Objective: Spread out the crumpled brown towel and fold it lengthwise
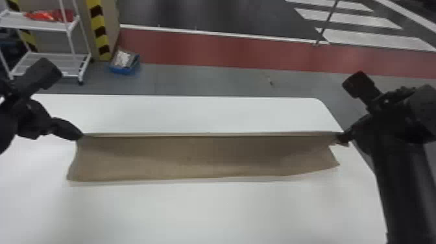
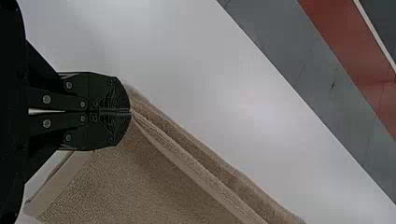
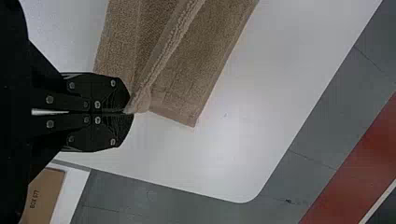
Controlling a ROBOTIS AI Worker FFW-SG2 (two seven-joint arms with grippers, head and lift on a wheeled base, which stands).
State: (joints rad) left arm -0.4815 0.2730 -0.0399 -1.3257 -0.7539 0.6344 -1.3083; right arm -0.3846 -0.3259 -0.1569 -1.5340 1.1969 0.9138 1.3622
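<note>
A rectangular brown terry-cloth towel (image 1: 201, 155) is stretched lengthwise across a smooth white table (image 1: 207, 211), between the black left gripper (image 1: 81, 135) and the black right gripper (image 1: 342, 139). Its far edge is drawn nearly straight, and the cloth slopes from there toward the near side, largely smooth, shaded under the held edge and paler lower down. The near edge is slightly bowed, and the right end is uneven, with a small notch beneath the pinched corner.

In the left wrist view, the two flat fingers of the left gripper (image 2: 130, 110) are pressed together, with the towel's edge pinched at their tips. A coarse pile, a flat woven band along the end and a second strip of cloth beyond the raised edge are revealed there.

In the right wrist view, the fingers of the right gripper (image 3: 130, 112) are likewise brought together on a gathered bit of towel. Cloth is seen on both sides of the raised ridge, and a squared corner is spread on the table beyond it. A brown cardboard box (image 3: 46, 186) is also seen past the table. In the head view, a white wire-shelf cart (image 1: 48, 61) and a blue bin (image 1: 125, 69) are seen on the floor beyond.
</note>
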